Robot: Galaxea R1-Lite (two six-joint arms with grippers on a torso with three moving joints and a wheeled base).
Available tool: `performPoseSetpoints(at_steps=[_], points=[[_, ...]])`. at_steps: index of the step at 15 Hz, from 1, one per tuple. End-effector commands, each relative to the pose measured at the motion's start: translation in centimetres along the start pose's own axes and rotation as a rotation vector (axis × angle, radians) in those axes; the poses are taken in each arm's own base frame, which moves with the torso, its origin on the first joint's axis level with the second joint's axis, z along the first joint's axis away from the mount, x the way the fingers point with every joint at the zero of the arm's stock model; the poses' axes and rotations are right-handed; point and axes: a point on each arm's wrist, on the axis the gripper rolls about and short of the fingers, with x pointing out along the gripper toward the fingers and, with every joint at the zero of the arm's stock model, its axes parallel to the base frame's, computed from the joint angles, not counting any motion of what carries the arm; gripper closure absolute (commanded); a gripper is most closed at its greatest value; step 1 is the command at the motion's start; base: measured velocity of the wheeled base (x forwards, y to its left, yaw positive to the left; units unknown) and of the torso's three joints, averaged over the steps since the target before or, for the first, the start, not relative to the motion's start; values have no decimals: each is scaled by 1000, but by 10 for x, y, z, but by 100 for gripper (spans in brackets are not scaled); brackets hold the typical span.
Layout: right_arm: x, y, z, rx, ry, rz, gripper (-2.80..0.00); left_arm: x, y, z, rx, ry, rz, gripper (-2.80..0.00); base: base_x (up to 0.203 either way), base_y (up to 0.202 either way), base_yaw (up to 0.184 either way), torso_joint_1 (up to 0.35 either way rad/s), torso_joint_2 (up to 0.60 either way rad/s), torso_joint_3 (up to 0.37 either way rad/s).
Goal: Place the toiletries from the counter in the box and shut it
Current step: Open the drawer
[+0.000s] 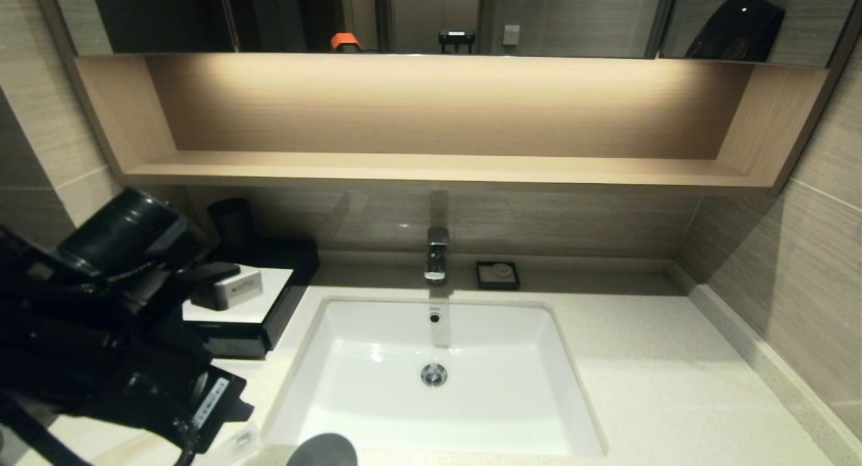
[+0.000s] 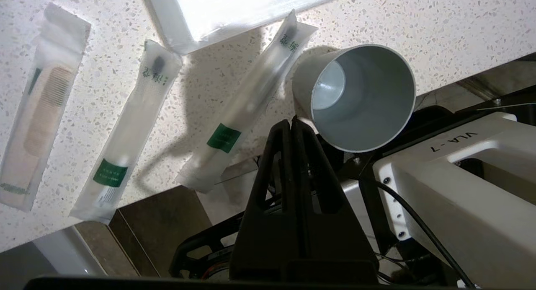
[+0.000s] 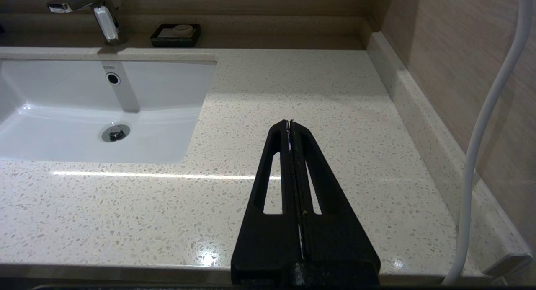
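Approach stage, by my reading: left gripper (image 2: 293, 123) has its jaws pressed together with nothing between them, above the front edge of the bench (image 2: 439, 26), so no packet is taken yet. Three toiletries lie flat on the bench: one packet (image 2: 247, 101) just beyond and beside the jaw tips, a second packet (image 2: 127, 133) farther off to that side, and a comb packet (image 2: 39, 105) farthest out. A grey cup (image 2: 356, 97) stands close on the other side of the jaw tips, nearly touching the nearest packet. To do this step well, I judge the jaws should open first, come down across the nearest packet's narrow width near its middle, and keep off the cup. The box (image 1: 252, 311) sits beyond the left arm, by the basin (image 1: 438, 378). Right gripper (image 3: 289, 124), jaws likewise closed and empty, hangs idle over bare bench, the basin well off to one side of it.
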Motion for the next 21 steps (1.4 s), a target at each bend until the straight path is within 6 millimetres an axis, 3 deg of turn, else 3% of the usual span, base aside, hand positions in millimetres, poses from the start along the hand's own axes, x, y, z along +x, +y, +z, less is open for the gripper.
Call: performPoseSetpoints(at_steps=[1,5,21], points=[[0,0,0,0,0,0,0,22,-6,7,22,79,-10,0,0,0,0,0,0,0],[0,0,0,0,0,0,0,40,-13,17,44,130,-19,0,0,0,0,0,0,0],[0,0,0,0,0,0,0,61,-25,31,77,237,-8,0,0,0,0,0,0,0]])
